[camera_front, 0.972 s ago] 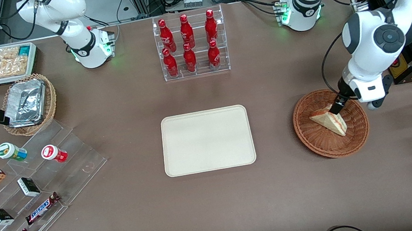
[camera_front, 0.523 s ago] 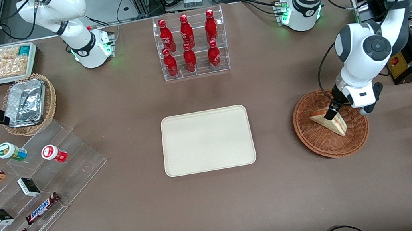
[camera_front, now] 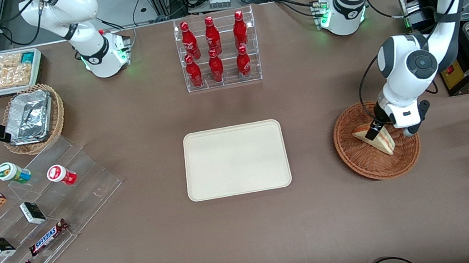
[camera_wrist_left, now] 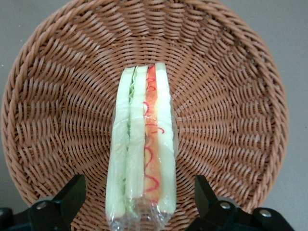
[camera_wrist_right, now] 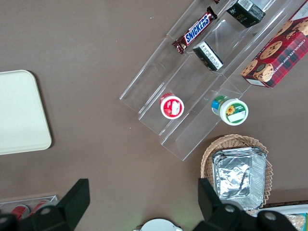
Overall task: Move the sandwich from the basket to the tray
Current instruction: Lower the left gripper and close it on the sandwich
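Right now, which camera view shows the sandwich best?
The left wrist view: the sandwich is near the middle of it, its filling edge up, lying in the basket between the open fingers of the gripper. The front view shows it small and partly covered by the gripper. The right wrist view does not show it.

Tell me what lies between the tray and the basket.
Only bare brown table: in the front view nothing sits between the tray and the basket. The gripper hangs over the sandwich in the basket, fingers open.
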### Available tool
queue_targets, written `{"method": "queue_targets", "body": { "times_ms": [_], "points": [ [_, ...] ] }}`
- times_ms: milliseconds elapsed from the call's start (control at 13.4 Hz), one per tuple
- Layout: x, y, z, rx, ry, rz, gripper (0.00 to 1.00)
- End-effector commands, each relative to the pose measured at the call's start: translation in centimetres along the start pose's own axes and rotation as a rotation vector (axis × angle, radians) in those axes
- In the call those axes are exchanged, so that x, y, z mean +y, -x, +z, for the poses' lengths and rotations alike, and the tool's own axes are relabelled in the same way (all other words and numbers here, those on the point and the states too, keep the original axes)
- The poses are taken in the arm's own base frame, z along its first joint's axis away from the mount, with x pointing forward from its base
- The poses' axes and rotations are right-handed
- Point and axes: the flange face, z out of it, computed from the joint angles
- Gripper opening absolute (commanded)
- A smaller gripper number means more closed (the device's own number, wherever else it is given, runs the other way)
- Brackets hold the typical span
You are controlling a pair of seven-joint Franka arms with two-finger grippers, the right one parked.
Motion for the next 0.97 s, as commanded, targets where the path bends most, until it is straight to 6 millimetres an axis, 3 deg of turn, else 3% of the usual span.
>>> {"method": "queue_targets", "body": {
  "times_ms": [0,75,150,224,299,449,673,748,897],
  "points": [
    [0.1,-0.1,0.4,0.015,0.004,0.0,0.88],
    [0.1,-0.2,0.5,0.013,0.002,-0.002,0.58],
    [0.1,-0.3,0.8,0.011,-0.001,-0.005,0.36],
    [0.1,-0.4,0.7,0.012,0.0,-0.005,0.21],
    [0.2,-0.5,0.6,0.015,0.002,-0.008,0.14],
    [0.6,-0.8,-0.4,0.026,0.017,-0.009,0.09],
    [1.3,-1.0,-4.8,0.049,0.016,0.003,0.09],
    [2.0,-0.9,-6.3,0.032,-0.021,0.011,0.09],
    [5.3,1.1,-10.2,0.013,-0.053,0.068,0.09]
  ]
}}
